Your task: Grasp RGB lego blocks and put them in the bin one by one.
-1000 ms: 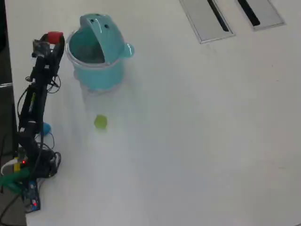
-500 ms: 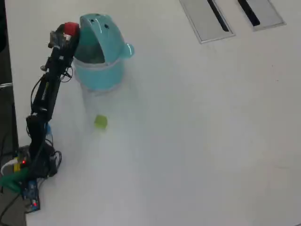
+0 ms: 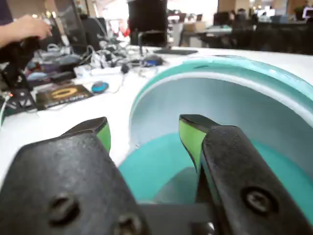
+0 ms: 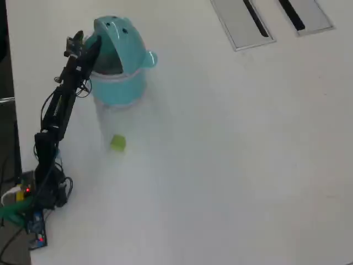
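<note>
since the gripper (image 3: 144, 129) hangs right over the bin's (image 4: 118, 88) open mouth with its jaws spread and nothing between them, it looks placed for a drop. no red block shows; the yellow-green block (image 4: 117, 143) waits on the table (image 4: 237, 154) near the bin.

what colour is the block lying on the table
Yellow-green block, clearest in the overhead view.

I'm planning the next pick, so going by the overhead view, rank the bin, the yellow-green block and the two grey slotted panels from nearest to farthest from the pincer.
1. The bin: the pincer is at its open mouth, upper left.
2. The yellow-green block: on the table below the bin.
3. The nearer grey slotted panel: top edge, right of centre.
4. The farther grey slotted panel: top right.
</note>
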You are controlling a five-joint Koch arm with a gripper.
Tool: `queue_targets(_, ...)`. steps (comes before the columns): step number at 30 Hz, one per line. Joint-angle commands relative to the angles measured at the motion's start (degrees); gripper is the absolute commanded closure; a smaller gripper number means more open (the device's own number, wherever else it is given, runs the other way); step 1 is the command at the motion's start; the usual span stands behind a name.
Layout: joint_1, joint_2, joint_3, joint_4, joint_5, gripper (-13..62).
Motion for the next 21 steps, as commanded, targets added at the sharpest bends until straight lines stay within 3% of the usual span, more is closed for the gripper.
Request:
queue_targets(1,0.88,2.29,-6.33,-2.02,-0.79,22.4)
queue_targets(14,0.7,12.83,-1.05,6.24,-1.49,22.4)
queue_targets(21,1.85,24.7,15.12,6.86,-1.49,22.4)
